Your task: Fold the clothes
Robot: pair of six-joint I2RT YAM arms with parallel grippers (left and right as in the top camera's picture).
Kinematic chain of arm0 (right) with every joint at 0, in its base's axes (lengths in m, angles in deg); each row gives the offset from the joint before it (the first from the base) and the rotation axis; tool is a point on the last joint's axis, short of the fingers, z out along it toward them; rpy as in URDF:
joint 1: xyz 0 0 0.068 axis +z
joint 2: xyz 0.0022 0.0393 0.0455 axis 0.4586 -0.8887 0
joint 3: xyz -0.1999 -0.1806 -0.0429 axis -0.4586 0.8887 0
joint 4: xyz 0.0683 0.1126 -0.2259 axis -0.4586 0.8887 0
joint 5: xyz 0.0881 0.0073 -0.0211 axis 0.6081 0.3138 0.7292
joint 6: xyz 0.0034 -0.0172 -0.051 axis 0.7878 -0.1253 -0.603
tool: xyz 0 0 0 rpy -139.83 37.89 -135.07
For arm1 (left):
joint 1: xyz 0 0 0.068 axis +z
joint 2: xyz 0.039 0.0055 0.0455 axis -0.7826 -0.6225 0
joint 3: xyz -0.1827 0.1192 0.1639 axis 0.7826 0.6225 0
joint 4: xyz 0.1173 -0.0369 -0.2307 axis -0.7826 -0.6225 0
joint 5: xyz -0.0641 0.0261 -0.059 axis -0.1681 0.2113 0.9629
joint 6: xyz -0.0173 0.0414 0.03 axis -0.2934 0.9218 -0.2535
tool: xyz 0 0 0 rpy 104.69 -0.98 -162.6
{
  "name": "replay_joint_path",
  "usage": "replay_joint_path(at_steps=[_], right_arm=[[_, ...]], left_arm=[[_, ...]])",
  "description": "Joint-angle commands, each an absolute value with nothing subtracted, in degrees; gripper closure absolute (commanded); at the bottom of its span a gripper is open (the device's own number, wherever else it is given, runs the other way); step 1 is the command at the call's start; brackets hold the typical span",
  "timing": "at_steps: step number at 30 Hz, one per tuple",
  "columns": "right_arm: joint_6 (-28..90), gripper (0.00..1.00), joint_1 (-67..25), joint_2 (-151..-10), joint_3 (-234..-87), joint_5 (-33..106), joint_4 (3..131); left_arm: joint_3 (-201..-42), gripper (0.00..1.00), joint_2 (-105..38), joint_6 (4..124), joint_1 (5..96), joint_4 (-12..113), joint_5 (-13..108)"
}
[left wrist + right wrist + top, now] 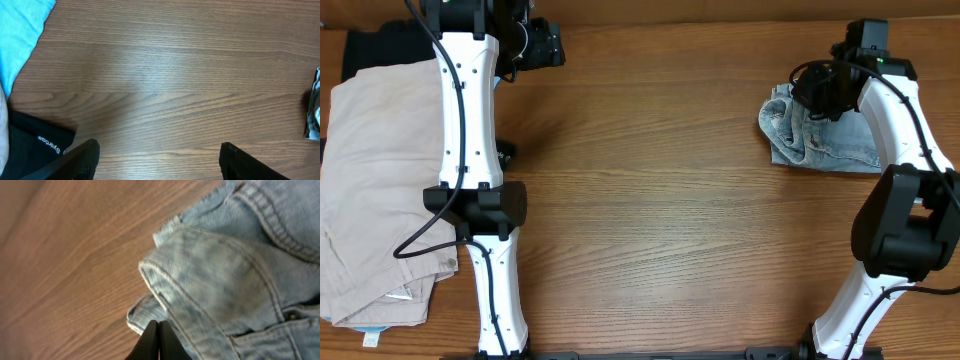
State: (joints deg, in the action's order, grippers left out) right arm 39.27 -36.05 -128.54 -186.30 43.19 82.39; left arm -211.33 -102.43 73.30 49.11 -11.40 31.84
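The light blue denim shorts (825,142) lie bunched in a heap at the table's back right. In the right wrist view the shorts (225,265) show raised folds, seams and a pocket edge. My right gripper (815,95) hovers over the heap's back left part. Its fingers (159,326) are pressed together, tips at the lower edge of the denim, with no cloth seen between them. My left gripper (548,47) is at the back left, open and empty (157,161) over bare wood. A sliver of the shorts shows at the right edge of the left wrist view (314,110).
Large beige trousers (380,180) cover the table's left side beside the left arm. A black garment with white lettering (30,145) lies at the back left corner (370,45). A light blue cloth (20,30) lies under the trousers.
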Motion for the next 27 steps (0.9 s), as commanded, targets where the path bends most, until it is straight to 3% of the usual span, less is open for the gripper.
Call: replay_joint_path(at_steps=[1,10,27], right_arm=[[41.35,0.96,-37.95,-125.81,-187.79,42.20,80.84],[42.57,0.96,-40.33,-126.01,-187.70,42.57,77.91],[42.40,0.96,-35.83,-137.09,-184.42,38.31,79.59]], left_arm=[[-212.29,0.21,-101.00,73.19,48.84,-11.33,31.53],[-212.29,0.21,-101.00,73.17,48.84,-11.29,31.55],[-212.29,0.22,-101.03,73.15,48.84,-11.35,31.55]])
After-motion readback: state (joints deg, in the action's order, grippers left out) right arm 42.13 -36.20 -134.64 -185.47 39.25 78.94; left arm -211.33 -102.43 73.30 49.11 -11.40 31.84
